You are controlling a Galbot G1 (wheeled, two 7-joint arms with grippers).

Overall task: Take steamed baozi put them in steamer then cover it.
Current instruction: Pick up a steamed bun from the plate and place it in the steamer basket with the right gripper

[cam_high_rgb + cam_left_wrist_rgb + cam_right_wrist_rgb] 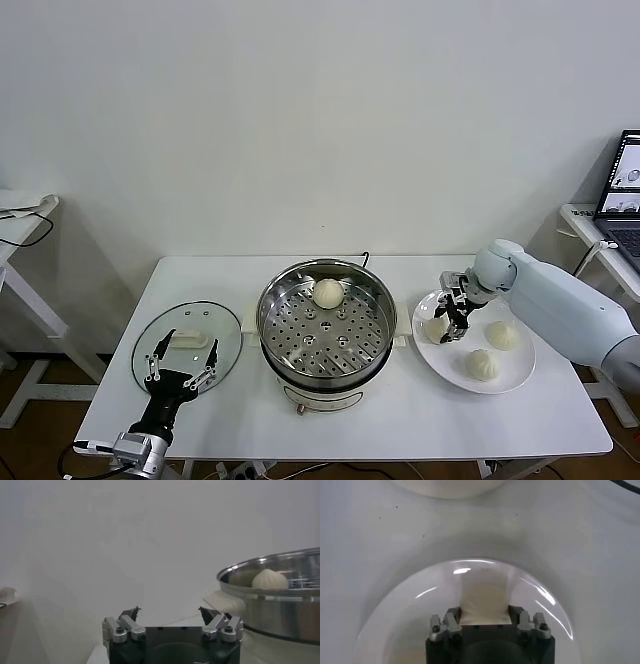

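Cream-white baozi [436,328] at the plate's [520,378] 10 o'clock edge, pinched by the right hand [452,322] from above. Steamer [275,300] lies toward 9 o'clock, rim just beside the plate; lift must clear it. One bun [328,292] inside, two on the plate. Left hand [180,363] spread over the cover [225,325], idle.

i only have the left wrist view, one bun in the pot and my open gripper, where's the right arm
Observer: The right gripper is at the white plate, closed around a baozi.
Operator: any buns left there
Observer: Two more baozi lie on that plate.
Operator: wheres the lid
Observer: The cover lies flat on the table, beside the steamer, with the left gripper over it, open.
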